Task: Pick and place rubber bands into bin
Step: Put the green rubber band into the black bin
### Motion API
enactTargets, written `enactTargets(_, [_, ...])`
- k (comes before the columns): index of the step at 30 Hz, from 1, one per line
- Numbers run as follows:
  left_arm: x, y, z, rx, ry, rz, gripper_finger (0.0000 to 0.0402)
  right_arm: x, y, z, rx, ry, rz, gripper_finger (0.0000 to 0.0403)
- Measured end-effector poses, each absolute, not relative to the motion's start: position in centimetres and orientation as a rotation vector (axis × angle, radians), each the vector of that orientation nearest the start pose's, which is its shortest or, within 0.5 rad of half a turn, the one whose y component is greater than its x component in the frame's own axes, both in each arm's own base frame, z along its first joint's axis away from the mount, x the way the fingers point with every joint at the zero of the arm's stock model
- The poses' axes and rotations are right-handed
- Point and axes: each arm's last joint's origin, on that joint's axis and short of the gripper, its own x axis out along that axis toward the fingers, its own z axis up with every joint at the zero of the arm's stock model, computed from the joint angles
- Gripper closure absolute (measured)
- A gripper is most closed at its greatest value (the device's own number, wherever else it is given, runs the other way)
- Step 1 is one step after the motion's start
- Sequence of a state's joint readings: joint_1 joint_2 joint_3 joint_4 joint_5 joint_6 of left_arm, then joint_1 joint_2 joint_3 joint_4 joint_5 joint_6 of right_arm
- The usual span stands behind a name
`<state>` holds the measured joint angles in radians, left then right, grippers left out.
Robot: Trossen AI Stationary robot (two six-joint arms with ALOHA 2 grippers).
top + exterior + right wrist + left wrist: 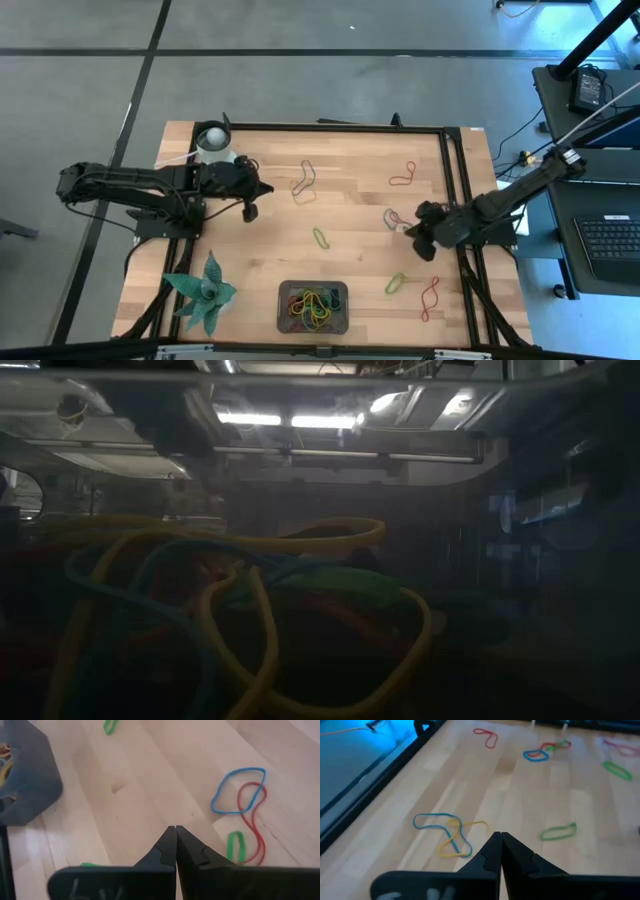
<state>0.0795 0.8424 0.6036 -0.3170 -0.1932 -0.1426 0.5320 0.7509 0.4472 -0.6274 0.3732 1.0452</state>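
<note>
- Many rubber bands [313,304] already lie heaped in the bin [284,308], a dark grey tray at the near edge of the table [350,205], a little left of its middle. The low view looks across that heap from close in: yellow, blue and green loops tangled together.
- Left of the bin, at the near left corner, sits a green paper ornament [205,293], clear of the work.
- Right of the bin, near the right edge, a green band [395,283] and a red band [430,297] lie flat on the wood, just beside each other.
- Farther in, a single green band [321,238] lies alone near the table's middle.
- At mid-depth on the right, the right gripper [412,228] hangs some way above the wood with its jaws pressed together and nothing between them. A blue band [392,217] lies just beside its tip.
- On the left, the left gripper [262,188] points toward the middle, its jaws also shut and empty. A white cup [213,138] stands behind it at the far left corner.
- Farther still, a yellow-and-blue pair of bands [451,834] lies ahead of the left gripper, and a red band [403,175] lies toward the far right.
- My reading is that this is a pause between picks: several bands are binned, about nine are left loose.
- Next, either gripper would have to open its jaws, lower over the nearest band, pinch it off the flat wood, and carry it to the bin. Thin loops lying flat are easy to miss.
</note>
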Motion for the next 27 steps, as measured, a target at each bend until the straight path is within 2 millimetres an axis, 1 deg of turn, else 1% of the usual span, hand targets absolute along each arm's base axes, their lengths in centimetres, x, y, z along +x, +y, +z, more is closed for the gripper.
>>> enactTargets(4, [18.8,2.1,26.2,-0.118,0.523,0.336,0.0400,11.0,5.2,18.6,0.596,0.772,-0.271,0.0400])
enactTargets(8, [20.7,2.4,27.6,-0.074,0.529,0.353,0.0400,10.0,4.7,18.1,0.575,0.799,-0.287,0.0392])
enactTargets(12, [23.6,2.6,28.8,-0.036,0.554,0.328,0.0400,9.4,4.3,17.7,0.534,0.850,-0.318,0.0390])
enactTargets(15, [25.9,2.5,29.1,-0.001,0.615,0.247,0.0400,9.4,4.3,17.7,0.531,0.854,-0.321,0.0390])
enactTargets(19, [29.0,1.7,28.7,0.090,0.746,0.148,0.0400,9.4,4.3,17.7,0.531,0.854,-0.321,0.0389])
enactTargets(22, [31.2,0.5,28.1,0.223,0.835,0.037,0.0398,9.4,4.3,17.7,0.531,0.854,-0.321,0.0389])
enactTargets(24, [32.4,-0.4,27.5,0.304,0.884,-0.034,0.0391,9.4,4.3,17.7,0.531,0.854,-0.320,0.0389])
enactTargets(27, [33.9,-1.3,26.3,0.367,0.935,-0.095,0.0368,9.4,4.3,17.7,0.531,0.854,-0.321,0.0389])
